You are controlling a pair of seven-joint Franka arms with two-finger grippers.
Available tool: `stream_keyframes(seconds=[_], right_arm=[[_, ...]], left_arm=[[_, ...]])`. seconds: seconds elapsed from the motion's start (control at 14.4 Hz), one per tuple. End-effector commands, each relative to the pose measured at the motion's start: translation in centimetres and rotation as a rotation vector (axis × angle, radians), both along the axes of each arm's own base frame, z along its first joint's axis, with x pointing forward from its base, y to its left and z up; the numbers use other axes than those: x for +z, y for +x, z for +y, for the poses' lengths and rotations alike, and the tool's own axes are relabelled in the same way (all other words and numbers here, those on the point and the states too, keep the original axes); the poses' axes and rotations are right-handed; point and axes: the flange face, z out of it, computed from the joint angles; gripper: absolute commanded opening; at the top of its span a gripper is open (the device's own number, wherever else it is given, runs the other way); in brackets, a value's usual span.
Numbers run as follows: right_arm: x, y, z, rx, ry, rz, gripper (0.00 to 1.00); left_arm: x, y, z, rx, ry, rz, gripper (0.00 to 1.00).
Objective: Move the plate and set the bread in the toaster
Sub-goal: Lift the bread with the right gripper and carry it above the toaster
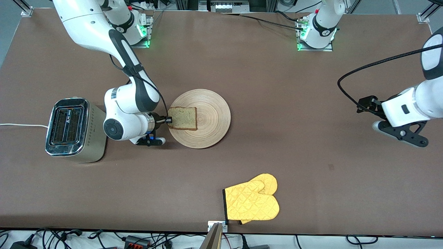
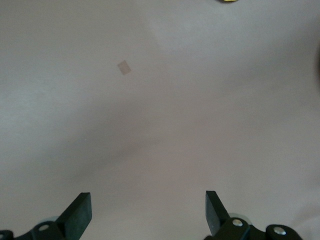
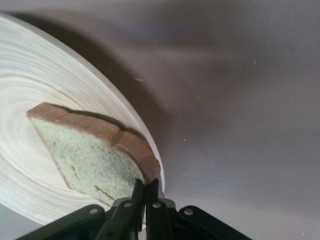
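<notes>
Bread: one square slice, darker crust, lying on the plate toward the rim that faces the toaster. Listing runs from the right arm's end of the table to the left arm's end. Toaster: two-slot, chrome top, slots upward and unloaded, white cord trailing off toward the table edge. Right gripper: between toaster and plate, fingers pinched tight on the crust edge of the slice nearest the toaster; the slice looks not yet lifted clear. Plate: round light wood, near mid-table. Oven mitts: yellow pair, nearer the front camera than the plate, not involved. Left gripper: waiting, jaws spread wide and holding nothing, over bare table at its own end. Risks, as judged: the grip takes only a thin margin of soft bread, so the slice may tear or droop and slip out once raised; a sagging or tilted slice could catch the slot rim instead of dropping in; dragging the slice may also shift the plate.
</notes>
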Motion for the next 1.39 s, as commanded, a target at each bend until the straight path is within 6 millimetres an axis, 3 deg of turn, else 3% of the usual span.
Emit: stream_keyframes(seconds=[0.0,0.21,0.42,0.76,0.9,1.11,1.32], right_arm=[[5.3,1.1,-0.1,0.020,0.023,-0.005,0.00],[11.0,3.0,-1.8,0.043,0.000,-0.012,0.00],[16.5,3.3,-3.7,0.077,-0.098,-0.041,0.00],[21.3,3.5,-10.2,0.006,-0.360,0.026,0.00],[22.9,3.3,-12.5,-0.012,-0.430,0.039,0.00],[26.8,2.7,-15.0,-0.018,-0.531,-0.004,0.00],[29.2,2.7,-17.3,0.112,-0.650,-0.045,0.00]], left_arm=[[0.9,-2.7,-0.4,0.094,0.026,-0.001,1.00],[0.5,-4.6,-1.1,0.196,0.038,-0.003,1.00],[0.1,-5.7,-1.0,0.197,0.043,-0.051,1.00],[-1.5,-9.0,-1.1,0.218,0.031,-0.100,1.00],[-1.1,-9.0,-1.2,0.220,0.031,-0.104,1.00],[-1.3,-8.6,-0.5,0.264,0.031,-0.102,1.00],[-1.2,-8.6,0.0,0.441,0.051,-0.103,1.00]])
